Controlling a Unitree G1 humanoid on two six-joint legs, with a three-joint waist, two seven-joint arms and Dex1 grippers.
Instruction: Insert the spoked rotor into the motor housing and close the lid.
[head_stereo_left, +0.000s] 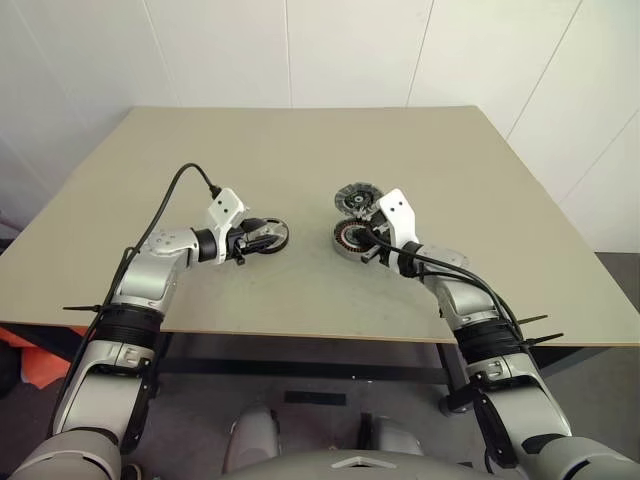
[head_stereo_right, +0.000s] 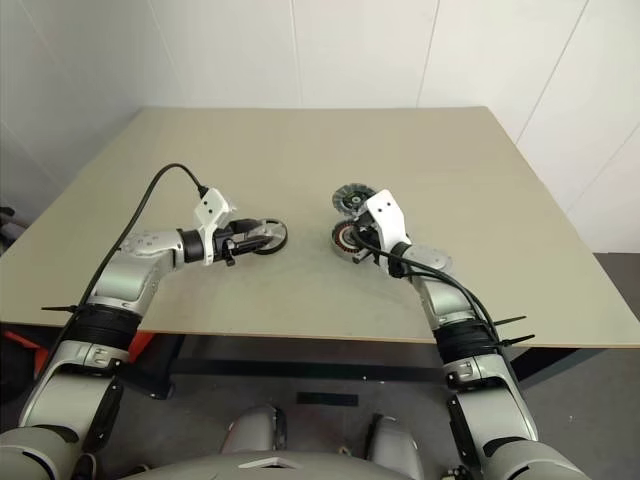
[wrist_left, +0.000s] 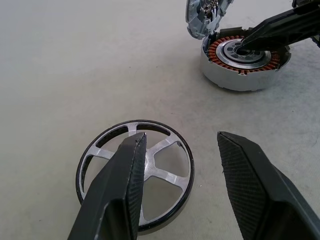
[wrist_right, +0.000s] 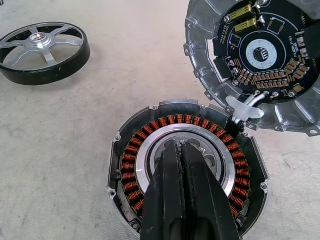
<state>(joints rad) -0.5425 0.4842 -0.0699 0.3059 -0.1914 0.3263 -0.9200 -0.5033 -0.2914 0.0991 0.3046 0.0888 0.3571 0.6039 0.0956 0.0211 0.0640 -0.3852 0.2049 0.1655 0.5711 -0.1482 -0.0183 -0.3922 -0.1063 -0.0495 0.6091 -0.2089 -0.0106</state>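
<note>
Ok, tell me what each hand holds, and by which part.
Nothing is held. The left hand stands open over the spoked rotor; the right hand, shut, has its tips in the motor housing centre.

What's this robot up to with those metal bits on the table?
It is putting a small motor together. The motor housing sits open on the table, copper windings showing, with the lid swung up beside it. The right gripper, shut, pokes into the housing's centre. The left gripper hangs open over the spoked rotor, which lies flat, not yet picked up.
</note>
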